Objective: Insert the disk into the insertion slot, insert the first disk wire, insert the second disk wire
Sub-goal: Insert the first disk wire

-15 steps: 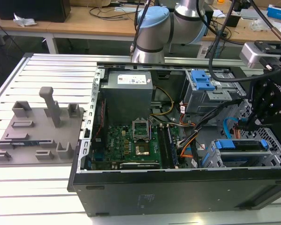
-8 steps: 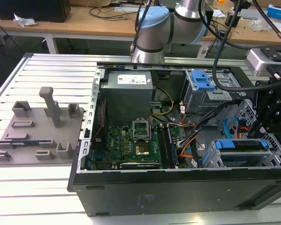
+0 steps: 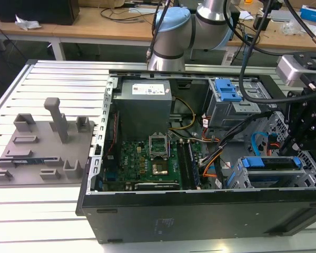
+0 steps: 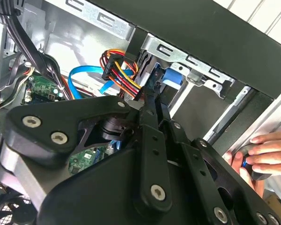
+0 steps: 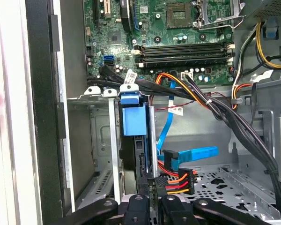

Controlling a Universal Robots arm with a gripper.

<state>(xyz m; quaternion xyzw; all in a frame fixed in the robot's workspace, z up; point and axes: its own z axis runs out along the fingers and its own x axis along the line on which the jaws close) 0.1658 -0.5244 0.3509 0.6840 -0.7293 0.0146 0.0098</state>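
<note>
The disk [image 3: 271, 163], in its blue carrier, sits edge-on inside the insertion slot [image 3: 236, 178] at the near corner of the open case on the exterior view's right. In the first wrist view the blue carrier tab [image 5: 131, 119] stands up between the grey cage walls [image 5: 100, 138]. My gripper [image 5: 151, 200] is shut on the black plug of the orange-red-yellow wires, at the disk's end. The second wrist view has the closed fingers [image 4: 147, 117] reaching to the blue carrier [image 4: 167, 77]. A flat blue wire [image 5: 192, 153] lies beside the fingers.
The motherboard [image 3: 147, 161], the power supply [image 3: 145, 105] and a taller grey bay with a blue latch [image 3: 226, 92] fill the case. Black cable bundles [image 5: 225, 112] cross near the cage. A person's hand [image 4: 267, 150] holds a dark object outside the case wall. A grey fixture plate [image 3: 42, 147] lies at the exterior view's left.
</note>
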